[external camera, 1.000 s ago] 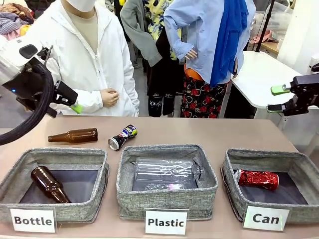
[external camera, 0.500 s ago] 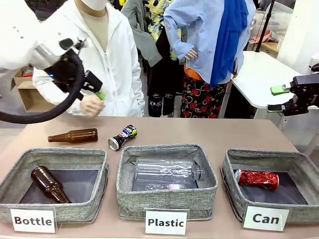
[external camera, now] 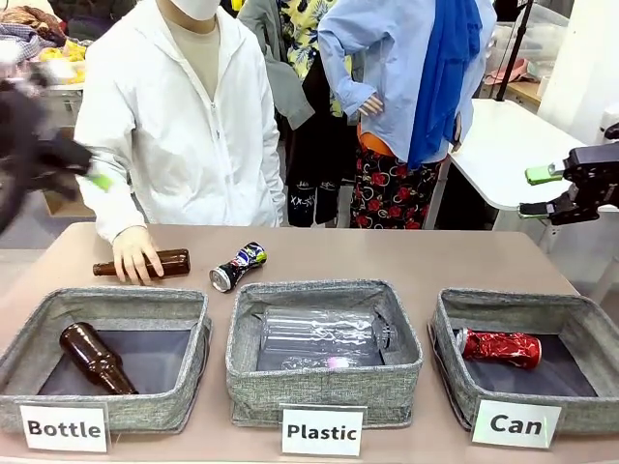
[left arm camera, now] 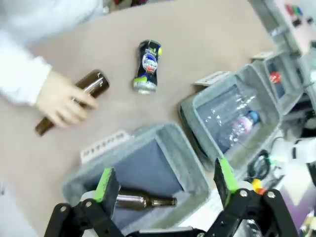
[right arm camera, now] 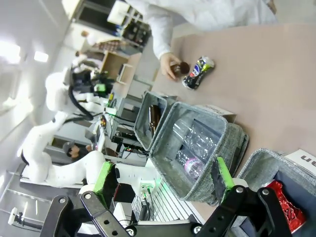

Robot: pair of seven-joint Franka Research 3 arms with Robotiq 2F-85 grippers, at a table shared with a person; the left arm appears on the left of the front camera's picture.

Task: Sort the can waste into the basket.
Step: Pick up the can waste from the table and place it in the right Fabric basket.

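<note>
A black can (external camera: 238,267) with a blue, white and green label lies on its side on the table behind the middle bin; the wrist views show this can too (left arm camera: 147,66) (right arm camera: 197,72). A crushed red can (external camera: 500,348) (right arm camera: 284,200) lies inside the grey "Can" basket (external camera: 447,382) (right arm camera: 256,160) at the front right. My left gripper (external camera: 95,177) is a blur in the air at the far left, and its jaws stand open and empty (left arm camera: 165,177). My right gripper (external camera: 535,191) hangs open and empty beyond the table's right end (right arm camera: 163,173).
A person's hand (external camera: 133,256) rests on a brown bottle (external camera: 172,261) lying left of the black can. The "Bottle" bin (external camera: 193,362) holds another brown bottle (external camera: 95,358). The "Plastic" bin (external camera: 242,387) holds clear bottles (external camera: 319,333). A white table (external camera: 503,145) stands at the back right.
My left arm has swung back from in front of the person to the far left. The person's hand has come down onto the brown bottle on the table. The right arm has not moved.
</note>
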